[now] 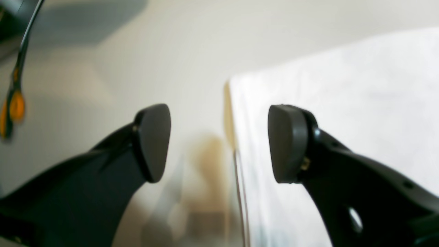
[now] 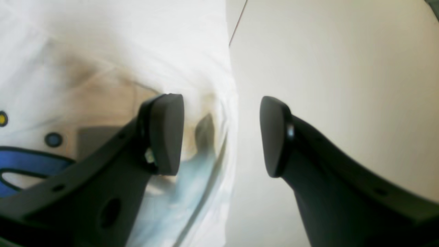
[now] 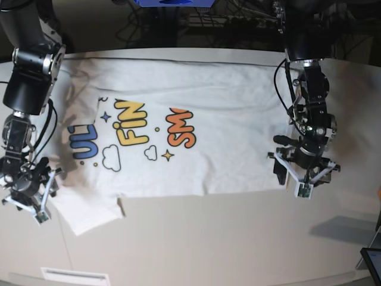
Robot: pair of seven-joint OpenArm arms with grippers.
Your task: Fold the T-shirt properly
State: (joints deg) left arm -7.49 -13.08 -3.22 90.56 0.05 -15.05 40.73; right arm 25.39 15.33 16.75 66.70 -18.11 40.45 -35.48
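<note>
Both black tools stand with their jaws apart and nothing between the pads: the left tool hangs at the hem edge of the large white short-sleeved cloth T-shirt with its blue, yellow and orange lettering, and the right tool sits over the sleeve end. That shirt lies print-up across the pale worktop with its far side folded over part of the print, its length running side to side in the base view, one sleeve flap poking toward the near edge.

To do this step well, I judge each tool should come down onto a single clean edge, taking hold of both layers of cloth so the back does not trail behind. The two grips ought to be matched along the same long edge, and the lift kept low and even, so the fold line falls straight through the print.

Both wrist views are blurred; in the left one the cloth edge is only a soft white boundary. Whether either lower pad touches the fabric cannot be told. The neck opening is not clearly visible.
</note>
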